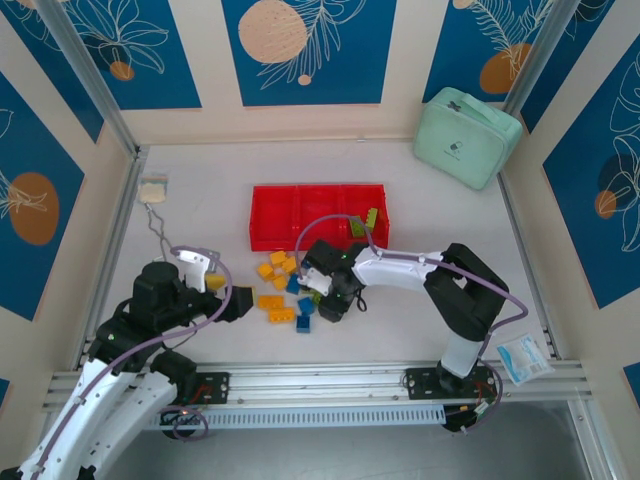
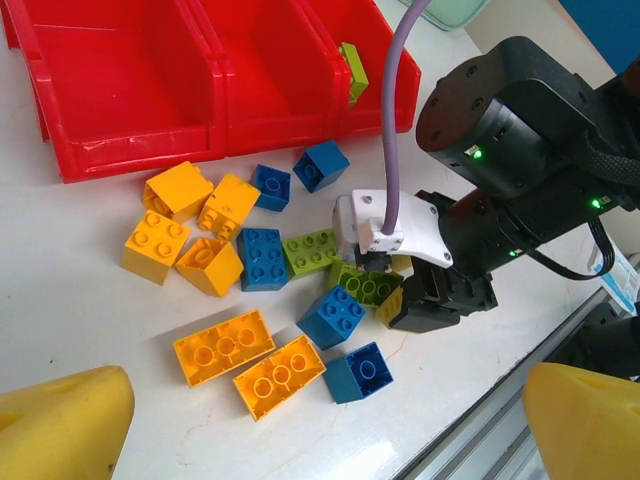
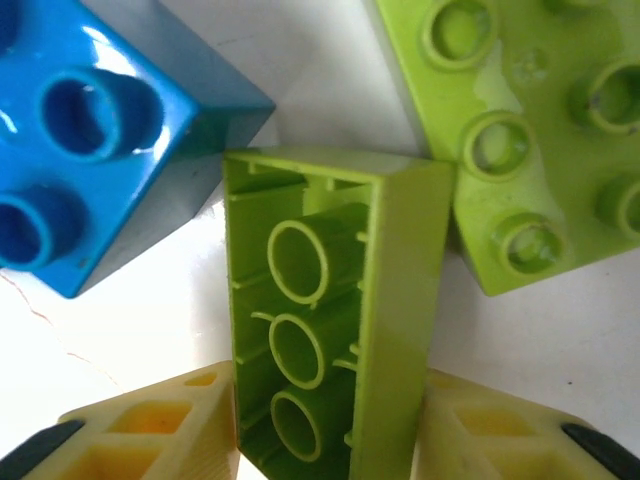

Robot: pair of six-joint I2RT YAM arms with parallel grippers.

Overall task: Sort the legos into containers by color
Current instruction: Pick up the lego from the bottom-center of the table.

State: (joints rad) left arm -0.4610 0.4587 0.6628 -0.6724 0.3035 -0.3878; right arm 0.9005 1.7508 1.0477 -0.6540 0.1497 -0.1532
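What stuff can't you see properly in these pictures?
- Top view: the right hand covers the bricks under it.
- Right wrist view: the bottom edge cuts off the green brick between its fingers; the left edge cuts the blue brick.
- Left wrist view: the top edge cuts off the red tray's back.
- Top view: the packet's print is too small to read.

The left arm (image 1: 160, 295) and the right arm (image 1: 400, 270) share one build: rounded black joint housings joined by smooth white shells. A lilac cable (image 2: 391, 110) runs along each (on the right one it ends in a white block (image 2: 385, 225) at the wrist). Small green lights (image 2: 478, 153) glow on the black housings. The fingers (image 3: 140, 440) are pale yellow plastic, hollow and ribbed inside, with black outer edges.
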